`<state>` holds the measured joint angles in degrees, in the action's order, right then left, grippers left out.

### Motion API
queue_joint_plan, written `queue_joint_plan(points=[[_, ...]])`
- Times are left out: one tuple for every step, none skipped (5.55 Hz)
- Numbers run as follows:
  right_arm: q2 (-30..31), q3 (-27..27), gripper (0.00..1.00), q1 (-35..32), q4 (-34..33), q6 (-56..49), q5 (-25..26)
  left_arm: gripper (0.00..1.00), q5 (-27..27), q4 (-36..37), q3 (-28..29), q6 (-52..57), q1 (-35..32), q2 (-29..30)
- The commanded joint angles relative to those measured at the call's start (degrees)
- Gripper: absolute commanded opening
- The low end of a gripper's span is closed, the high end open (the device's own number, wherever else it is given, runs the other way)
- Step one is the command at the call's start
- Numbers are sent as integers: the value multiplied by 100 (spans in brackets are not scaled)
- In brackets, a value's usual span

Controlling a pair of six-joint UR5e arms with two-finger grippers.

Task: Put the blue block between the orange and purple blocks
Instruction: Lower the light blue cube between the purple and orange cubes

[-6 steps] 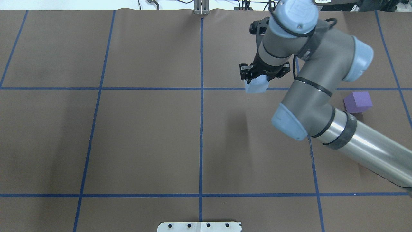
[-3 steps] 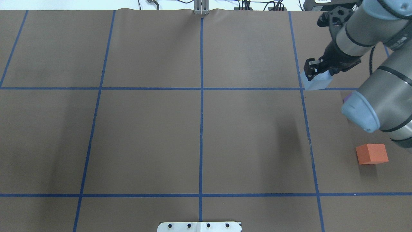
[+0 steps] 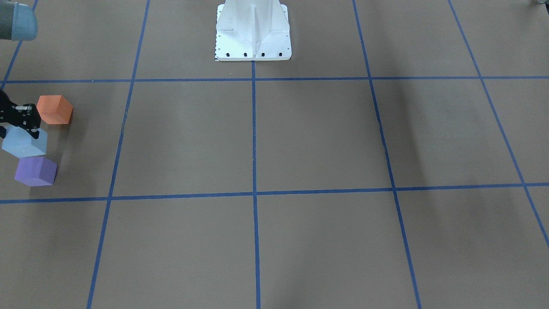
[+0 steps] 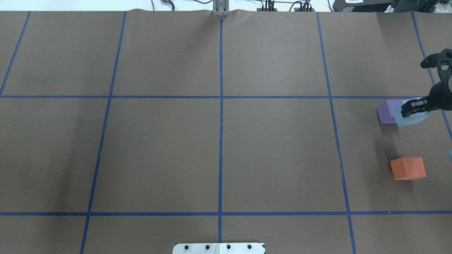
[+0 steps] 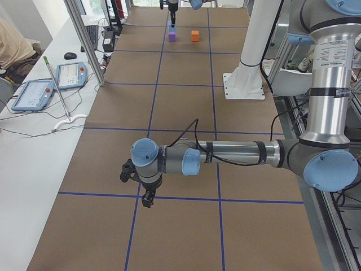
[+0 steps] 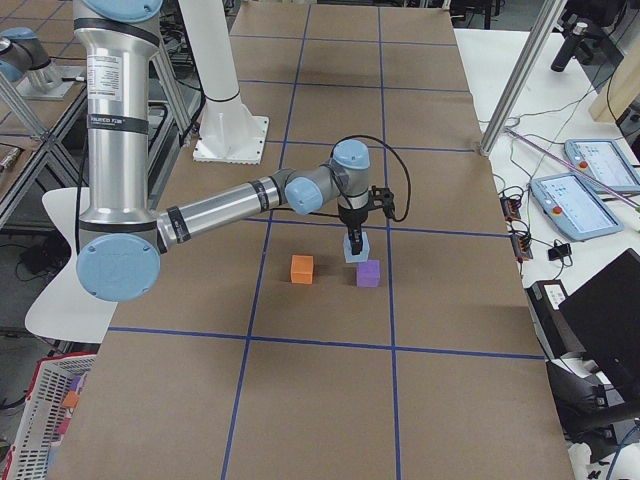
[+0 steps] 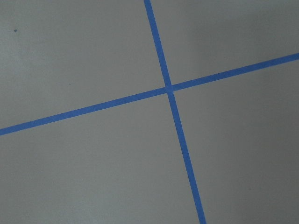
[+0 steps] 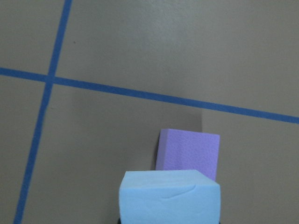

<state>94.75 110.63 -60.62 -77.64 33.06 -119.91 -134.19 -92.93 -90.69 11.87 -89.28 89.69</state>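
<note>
Nearest the robot's base on the right side of the worktop [image 4: 159,151] lies the orange block [image 4: 408,168], flat on the brown paper and untouched. Just beyond it the right pincer [image 4: 415,107] hangs with its fingers clamped on the top of the blue block [image 4: 409,120]. A second ago this block was being carried over the middle of the worktop, and half a second ago it was crossing the blue tape line further right. It has now swung to the right edge, into the row of the other two blocks. Farther out again is the purple block [image 4: 385,113], which the blue block overlaps in the overhead view. In the front-facing view the blue block sits in line between orange and purple, closer to purple. It looks raised off the surface, so the carry seems nearly over, with lowering and letting go yet to come, and a small shift toward orange may help. At the far end of the worktop the left pincer [image 5: 148,199] hovers high over a tape crossing, and I cannot tell whether its fingers are spread or closed. There are three blocks, one of each colour, and two pincers.
</note>
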Motion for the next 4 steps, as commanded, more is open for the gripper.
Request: queue_joint_plan(points=[[297,-155,46,268,355,525,54,100,-2,-6,-63,-1,-2,5],[298,-339,48,410,573,569,116,100,-2,-6,-63,-1,-2,14],[298,-471,49,646,932,953,151,100,-2,-6,-107,-1,-2,14],[333,-525,49,727,1066,1026,213,100,-2,-6,-133,-1,7,14]])
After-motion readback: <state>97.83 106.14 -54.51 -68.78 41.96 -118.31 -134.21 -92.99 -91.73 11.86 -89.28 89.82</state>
